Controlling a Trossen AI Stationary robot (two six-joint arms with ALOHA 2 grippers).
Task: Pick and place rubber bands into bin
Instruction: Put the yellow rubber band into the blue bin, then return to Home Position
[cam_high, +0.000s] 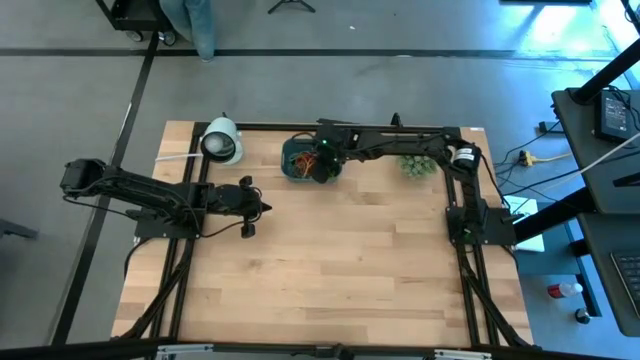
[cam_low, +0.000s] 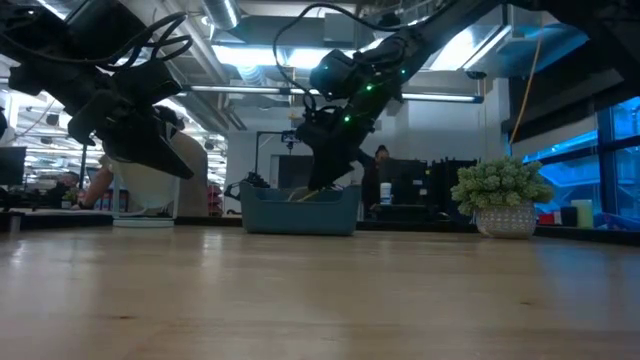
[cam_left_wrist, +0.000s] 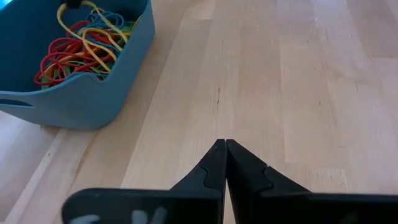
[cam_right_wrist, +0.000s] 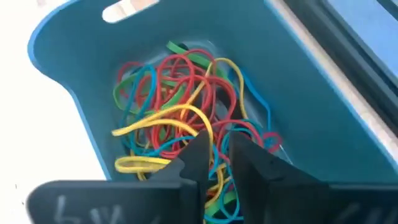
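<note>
Tangled rubber bands (cam_right_wrist: 180, 118) fill rounded bin (cam_right_wrist: 74, 93)

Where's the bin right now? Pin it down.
In the high view, the bin sits at the table's far edge, between the white cylinder and the green plant, under the right gripper.

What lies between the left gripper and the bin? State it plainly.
Only bare wooden table. The high view shows nothing between the left gripper and the bin; the left wrist view shows clear planks beside the bin too.
</note>
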